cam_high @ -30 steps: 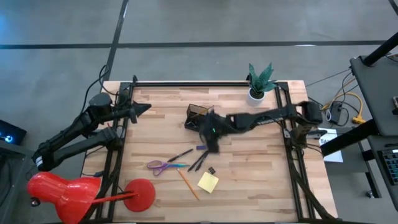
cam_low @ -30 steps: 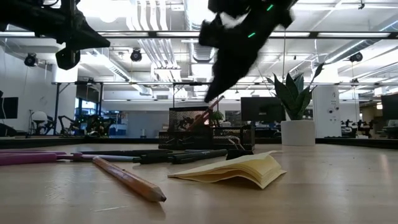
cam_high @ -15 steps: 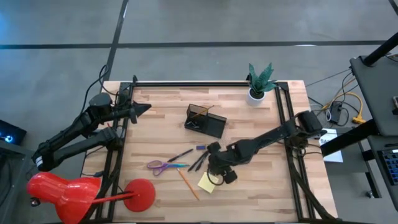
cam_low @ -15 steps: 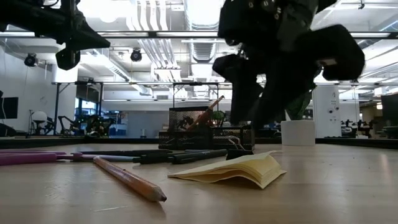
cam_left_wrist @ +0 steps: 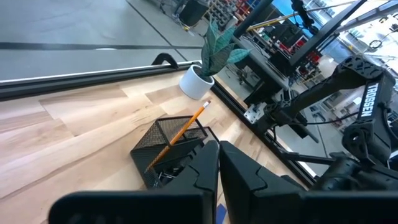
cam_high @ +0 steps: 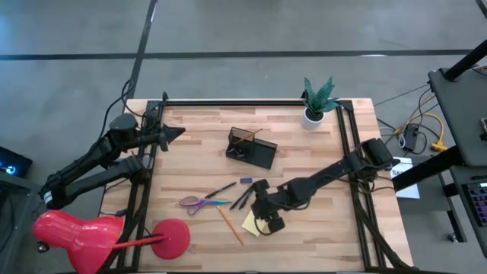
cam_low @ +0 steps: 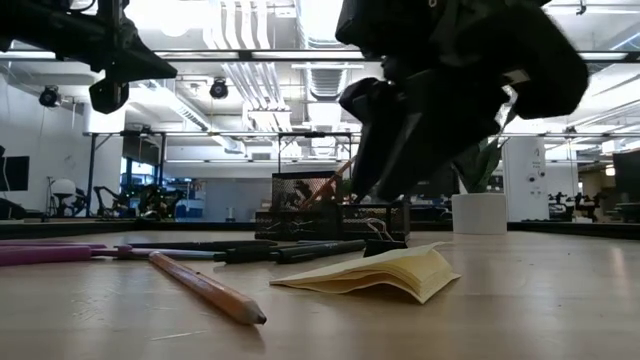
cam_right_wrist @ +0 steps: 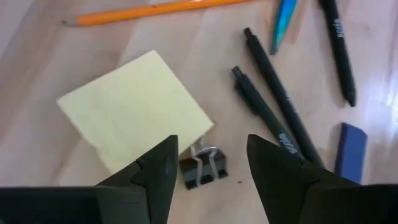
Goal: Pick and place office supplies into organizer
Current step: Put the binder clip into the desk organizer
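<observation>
Over the black clip (cam_right_wrist: 202,170), the right gripper (cam_right_wrist: 208,163) hangs open, seemingly touching nothing.

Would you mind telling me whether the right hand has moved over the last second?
Yes: the right hand left the organizer and now hovers open above the black clip.

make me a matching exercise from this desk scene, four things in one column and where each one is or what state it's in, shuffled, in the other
Things
1. sticky-note pad
2. binder clip
3. orange pencil
4. left gripper

Places or states
A. standing tilted in the organizer
B. jaws shut, held above the table's left edge
C. lying flat on the table, beside the clip
D. on the wood right below the open jaws of the right gripper

Pairs: 1-C, 2-D, 3-A, 4-B
</observation>
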Robot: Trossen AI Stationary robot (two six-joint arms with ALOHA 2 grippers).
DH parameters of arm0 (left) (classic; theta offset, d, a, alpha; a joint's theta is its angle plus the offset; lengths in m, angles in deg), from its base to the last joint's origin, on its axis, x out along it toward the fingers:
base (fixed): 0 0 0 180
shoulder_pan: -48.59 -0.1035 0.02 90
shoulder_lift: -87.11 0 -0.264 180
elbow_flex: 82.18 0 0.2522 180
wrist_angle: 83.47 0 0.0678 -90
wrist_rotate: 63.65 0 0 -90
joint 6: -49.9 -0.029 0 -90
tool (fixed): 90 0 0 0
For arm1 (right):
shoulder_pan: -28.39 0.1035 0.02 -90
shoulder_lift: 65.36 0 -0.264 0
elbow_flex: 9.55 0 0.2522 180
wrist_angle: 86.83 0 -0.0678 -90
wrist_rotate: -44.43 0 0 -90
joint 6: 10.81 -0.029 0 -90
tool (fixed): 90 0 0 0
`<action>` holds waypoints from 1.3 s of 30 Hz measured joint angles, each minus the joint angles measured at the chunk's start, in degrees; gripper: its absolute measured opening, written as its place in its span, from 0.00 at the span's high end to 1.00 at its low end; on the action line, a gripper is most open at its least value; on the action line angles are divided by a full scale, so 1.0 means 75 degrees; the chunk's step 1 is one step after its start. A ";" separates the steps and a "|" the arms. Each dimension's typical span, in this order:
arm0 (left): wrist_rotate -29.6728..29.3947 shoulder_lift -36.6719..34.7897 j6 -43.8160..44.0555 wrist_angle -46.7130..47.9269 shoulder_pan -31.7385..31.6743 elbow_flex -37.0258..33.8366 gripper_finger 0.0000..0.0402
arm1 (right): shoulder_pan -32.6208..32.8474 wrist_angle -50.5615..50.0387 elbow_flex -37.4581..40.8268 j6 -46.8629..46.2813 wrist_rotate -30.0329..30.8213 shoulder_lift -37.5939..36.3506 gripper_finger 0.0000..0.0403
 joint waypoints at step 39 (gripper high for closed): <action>0.0058 0.0000 -0.0078 0.0028 0.0000 0.0000 1.00 | -0.0113 -0.0695 -0.0350 -0.0087 -0.0119 0.0615 0.79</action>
